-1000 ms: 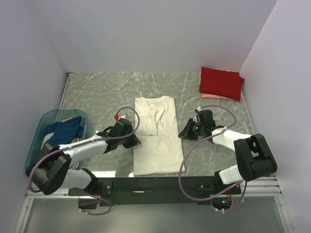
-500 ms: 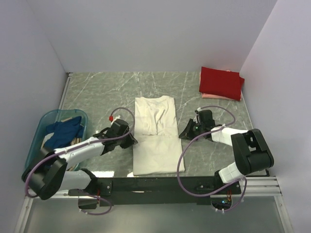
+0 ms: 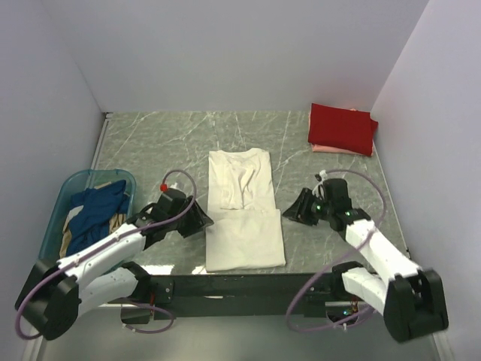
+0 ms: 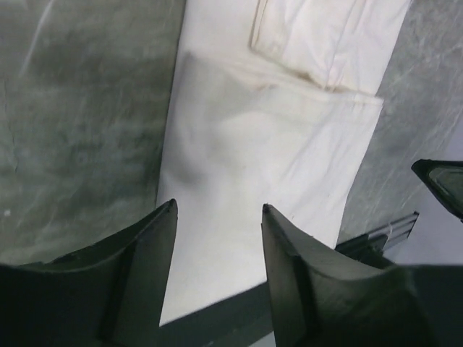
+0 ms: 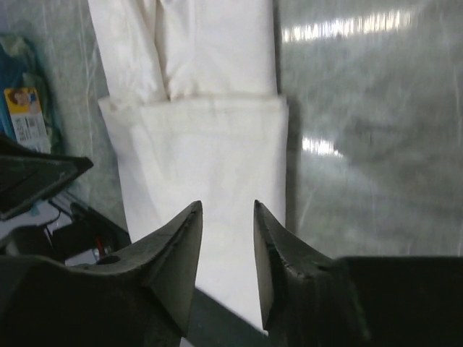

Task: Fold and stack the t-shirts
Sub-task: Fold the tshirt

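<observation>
A cream-white t-shirt (image 3: 244, 203) lies flat in the middle of the table as a long narrow strip, with a cross fold line halfway down. My left gripper (image 3: 201, 219) hovers open just off its left edge. In the left wrist view the shirt (image 4: 268, 130) lies below the open gripper (image 4: 219, 206), with nothing between the fingers. My right gripper (image 3: 294, 209) is open off the right edge. The right wrist view shows this gripper (image 5: 226, 204) above the shirt (image 5: 210, 144), holding nothing. A folded red t-shirt (image 3: 342, 126) rests on a pale pink one (image 3: 323, 149) at the back right.
A teal plastic basket (image 3: 98, 173) stands at the left edge, holding a dark blue shirt (image 3: 101, 204) and some tan cloth (image 3: 71, 237). White walls close in the back and both sides. A black rail (image 3: 248, 286) runs along the near edge.
Both grippers have opened and drawn back from the cream shirt's side edges. The right arm has swung outward and toward the near edge. The shirt lies as before.
</observation>
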